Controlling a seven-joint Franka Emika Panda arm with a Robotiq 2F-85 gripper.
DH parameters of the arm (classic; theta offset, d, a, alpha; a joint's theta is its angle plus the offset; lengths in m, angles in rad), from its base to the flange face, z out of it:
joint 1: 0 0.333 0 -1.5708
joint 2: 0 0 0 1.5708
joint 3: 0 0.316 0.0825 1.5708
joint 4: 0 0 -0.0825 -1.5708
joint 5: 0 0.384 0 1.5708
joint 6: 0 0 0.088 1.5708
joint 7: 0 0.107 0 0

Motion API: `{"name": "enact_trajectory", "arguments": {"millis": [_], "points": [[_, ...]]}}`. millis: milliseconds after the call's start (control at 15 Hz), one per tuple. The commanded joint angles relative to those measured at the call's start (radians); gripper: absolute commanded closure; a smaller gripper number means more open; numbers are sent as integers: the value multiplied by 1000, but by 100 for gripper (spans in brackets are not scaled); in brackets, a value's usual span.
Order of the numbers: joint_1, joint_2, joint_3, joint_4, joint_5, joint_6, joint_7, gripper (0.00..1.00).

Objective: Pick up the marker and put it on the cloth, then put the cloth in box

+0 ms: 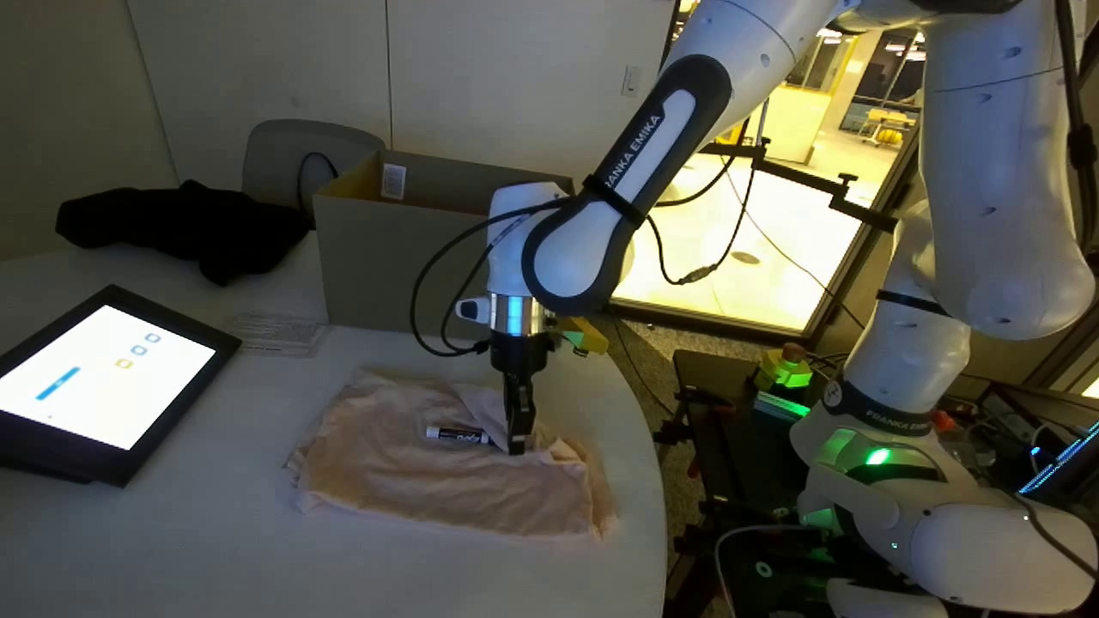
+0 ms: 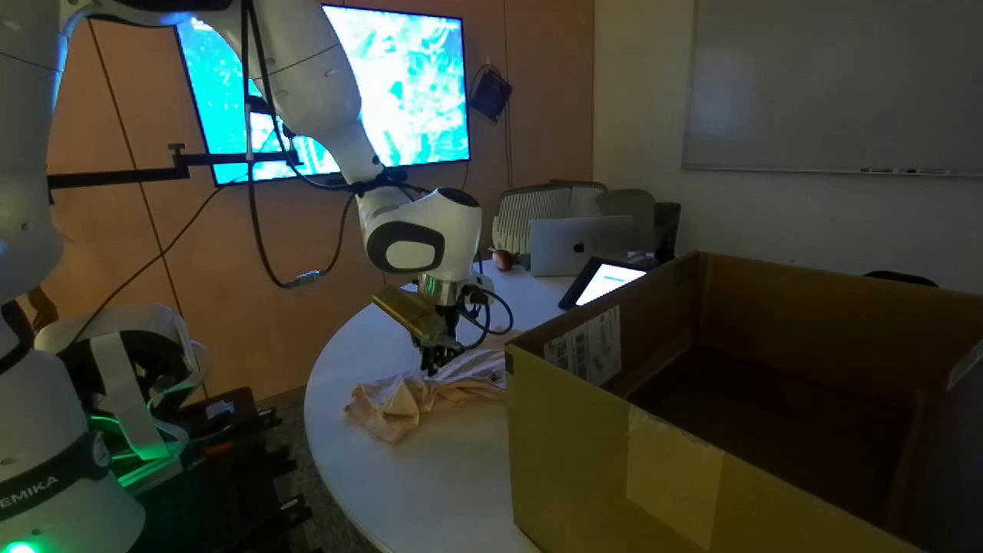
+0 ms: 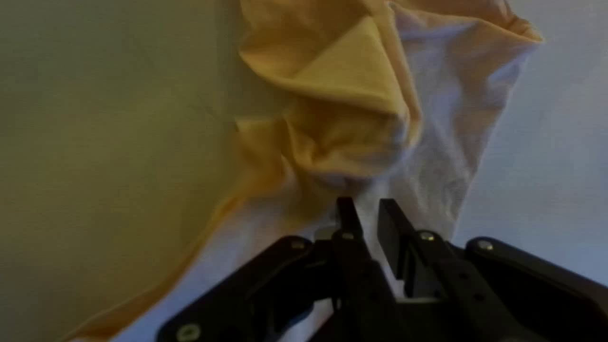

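Marker (image 1: 458, 435) lies flat on cloth (image 1: 403, 489), approx. mid-sheet; dark body w/ white lettering, light ends. Cloth spread on table (image 1: 215, 532), rumpled, folds bunched at one side nr. end effector (image 3: 367, 205). End effector pts. down, fingers (image 3: 349, 223) at cloth, just beside marker's end; contact w/ marker: can't tell. Jaws closed to a thin gap in wrist view; whether any fabric is pinched, can't tell. Box (image 1: 369, 266) (brown cardboard, top open) stands on table nr. cloth, apart from it; in an exterior view it hides part of cloth & barcode label (image 2: 584, 346) shows on inner wall. Tablet (image 1: 112, 378) w/ lit screen on table; printed sheet (image 1: 279, 335) flat betw. tablet & box, text illegible. Black fabric bundle (image 1: 180, 225) nr. box. Laptop (image 2: 580, 246) behind tablet, lit wall screen (image 2: 418, 84) behind arm (image 2: 307, 77), whiteboard (image 2: 837, 84) on adjacent wall.
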Motion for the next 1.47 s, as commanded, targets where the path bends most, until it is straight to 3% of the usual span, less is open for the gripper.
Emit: {"name": "enact_trajectory", "arguments": {"millis": [0,333,400,533,1000,1400], "points": [[37,25,29,85,-6,-71,-32,87],[160,107,-18,181,-114,-142,74,86],[172,109,-23,180,-139,-169,75,60],[182,99,-22,165,-185,-228,41,57],[177,6,-14,57,-315,-387,-211,2],[213,-27,-40,-43,-461,-278,-275,0]]}}
